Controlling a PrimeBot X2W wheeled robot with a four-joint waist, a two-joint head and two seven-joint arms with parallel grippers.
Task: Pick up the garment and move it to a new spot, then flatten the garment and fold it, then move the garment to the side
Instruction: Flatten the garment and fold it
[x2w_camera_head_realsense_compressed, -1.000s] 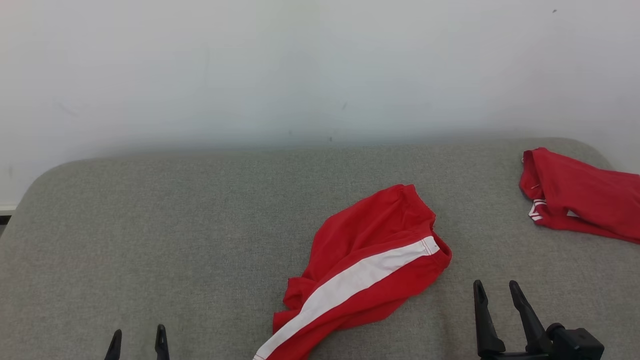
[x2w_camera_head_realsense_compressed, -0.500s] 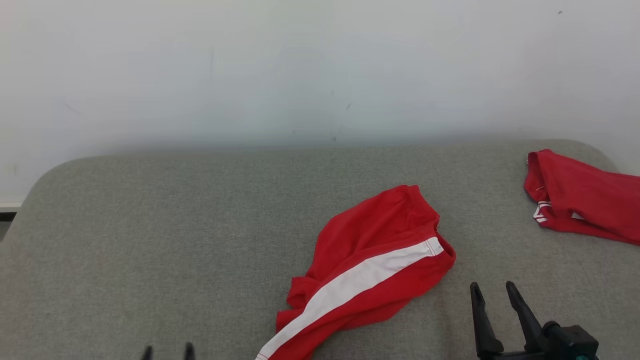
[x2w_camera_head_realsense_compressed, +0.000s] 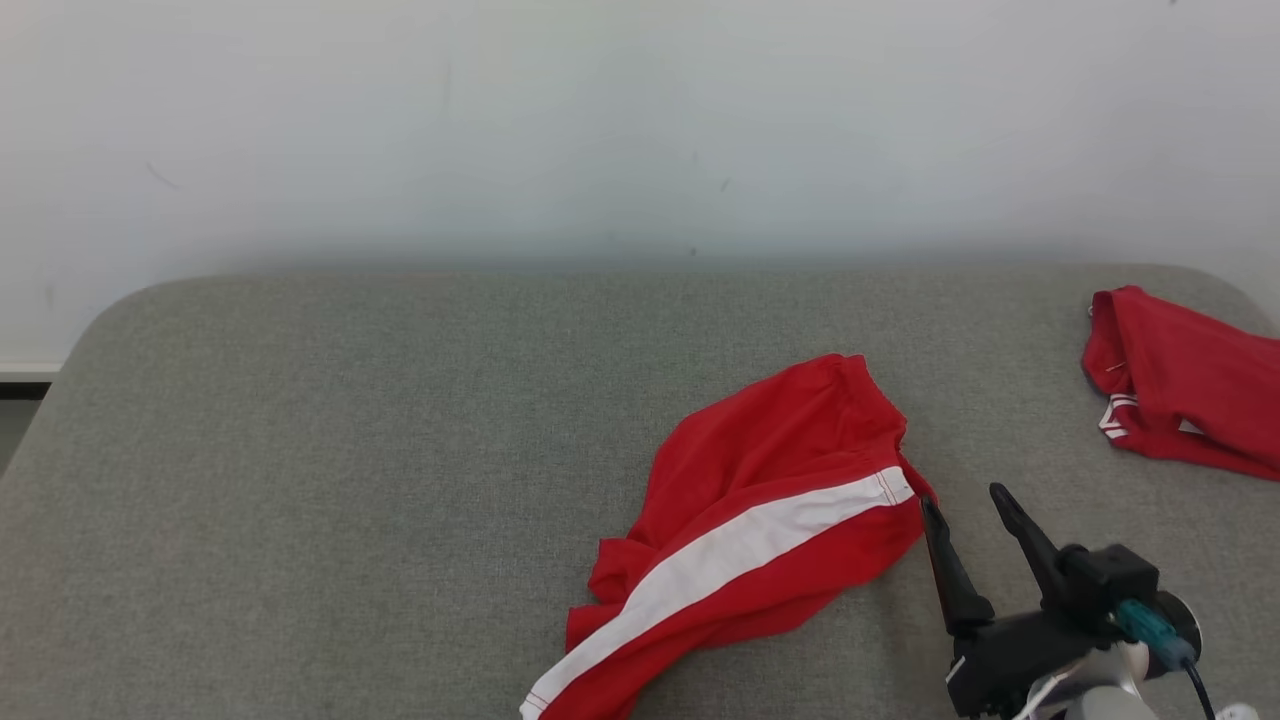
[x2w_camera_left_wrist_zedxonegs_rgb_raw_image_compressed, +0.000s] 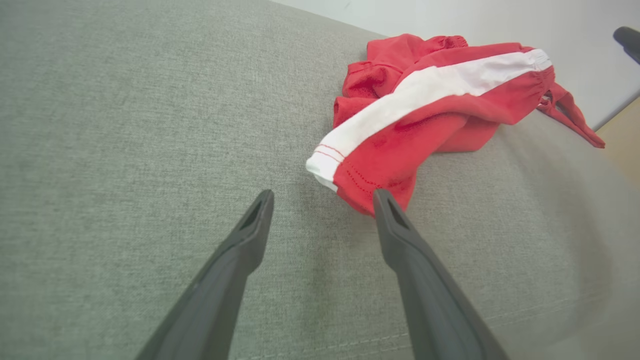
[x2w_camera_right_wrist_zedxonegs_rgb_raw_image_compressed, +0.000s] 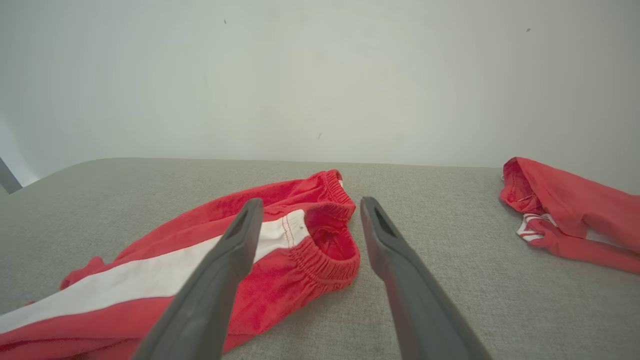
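I am looking down at a grey cloth-covered pad (x2w_camera_head_realsense_compressed: 350, 450) set against a plain white wall (x2w_camera_head_realsense_compressed: 600, 120). Close to the near end of the shorts, seen through its own wrist camera, the left gripper (x2w_camera_left_wrist_zedxonegs_rgb_raw_image_compressed: 324, 192) has its two dark fingers spread wide apart with nothing between them. Its tips point at the near hem of the shorts, and one tip sits just beside the red corner of that hem. I cannot tell whether it touches the cloth.

Right of the pad's middle, toward the near edge, lies a pair of red shorts (x2w_camera_head_realsense_compressed: 760, 500), crumpled and lying on a slant. A broad white stripe runs along them from the hem at the near edge to the elastic waistband farther away.

Just right of the waistband is the right gripper (x2w_camera_head_realsense_compressed: 961, 496). It is also spread wide and holds nothing. One fingertip is right beside the waistband edge, the other over bare pad.

At the far right edge, well apart from the shorts, lies a second red garment (x2w_camera_head_realsense_compressed: 1190, 400) with small white markings.
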